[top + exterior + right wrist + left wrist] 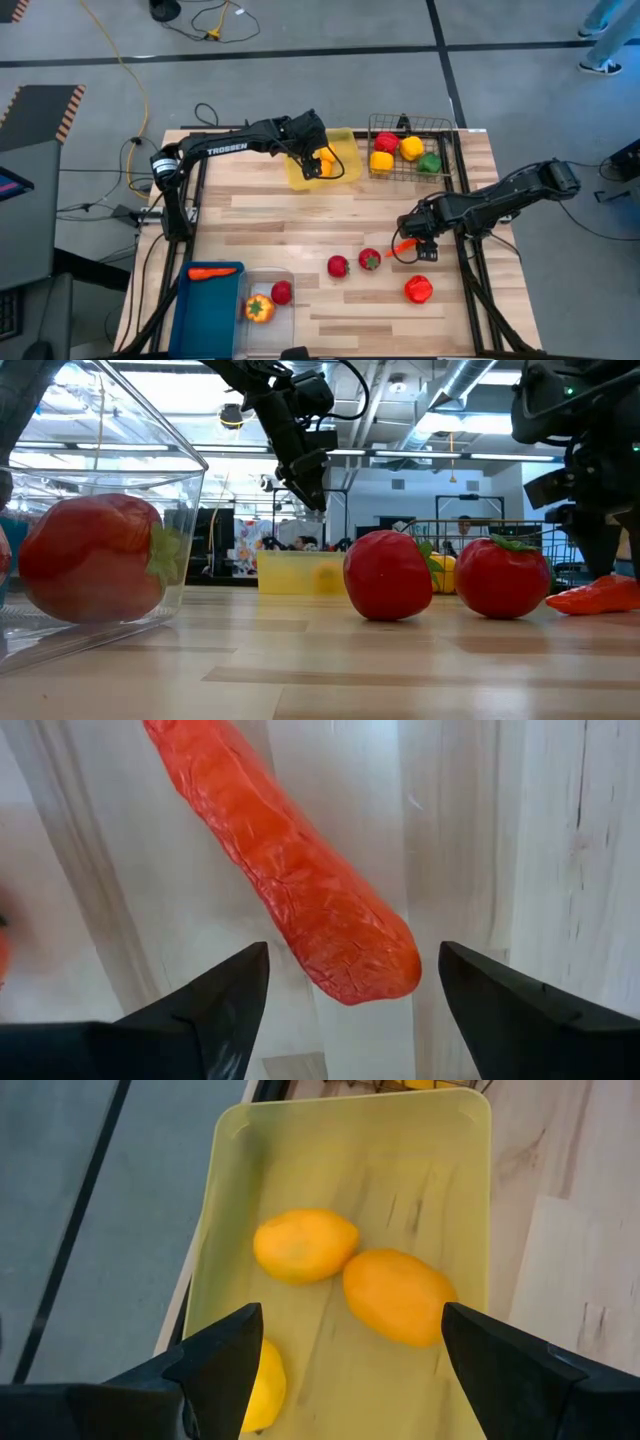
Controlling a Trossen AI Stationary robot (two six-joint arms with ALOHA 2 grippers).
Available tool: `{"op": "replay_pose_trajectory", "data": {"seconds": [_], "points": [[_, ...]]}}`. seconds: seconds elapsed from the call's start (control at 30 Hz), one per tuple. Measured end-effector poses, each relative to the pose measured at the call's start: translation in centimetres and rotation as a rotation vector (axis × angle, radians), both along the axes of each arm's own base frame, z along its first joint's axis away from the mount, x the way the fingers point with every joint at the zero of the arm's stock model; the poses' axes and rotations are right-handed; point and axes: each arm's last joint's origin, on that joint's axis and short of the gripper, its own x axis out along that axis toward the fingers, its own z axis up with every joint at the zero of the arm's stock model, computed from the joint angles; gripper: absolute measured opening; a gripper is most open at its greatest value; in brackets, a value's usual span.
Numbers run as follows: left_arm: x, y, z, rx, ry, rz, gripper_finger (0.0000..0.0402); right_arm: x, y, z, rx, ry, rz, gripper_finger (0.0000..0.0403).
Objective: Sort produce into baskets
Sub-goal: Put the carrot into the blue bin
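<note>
We see right pincer (345, 990) apart, straddling the carrot (290, 870) tip on the desk (300, 225) — carrot's far end cut off | left pincer (345, 1350) apart over yellow tray (230, 1200) — third lemon (262, 1385) half hidden

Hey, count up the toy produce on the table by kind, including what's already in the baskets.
Lemons: 3
Carrots: 2
Tomatoes: 3
Peppers: 6
Total: 14
</note>
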Motion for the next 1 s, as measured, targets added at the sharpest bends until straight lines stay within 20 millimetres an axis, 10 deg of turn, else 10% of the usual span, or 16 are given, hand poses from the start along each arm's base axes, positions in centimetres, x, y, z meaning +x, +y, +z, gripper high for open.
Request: {"op": "replay_pose_trajectory", "data": {"seconds": [0.5, 1.0], "points": [[0.0, 0.0, 0.0, -0.002, -0.001, -0.001, 0.0295, 0.1, 0.0, -0.8, 0.0, -0.009, -0.032, 0.0306], [0.1, 0.0, 0.1, 0.002, -0.019, 0.002, 0.0295, 0.9, 0.2, -3.1, -0.02, 0.133, -0.025, 0.0179]]}}
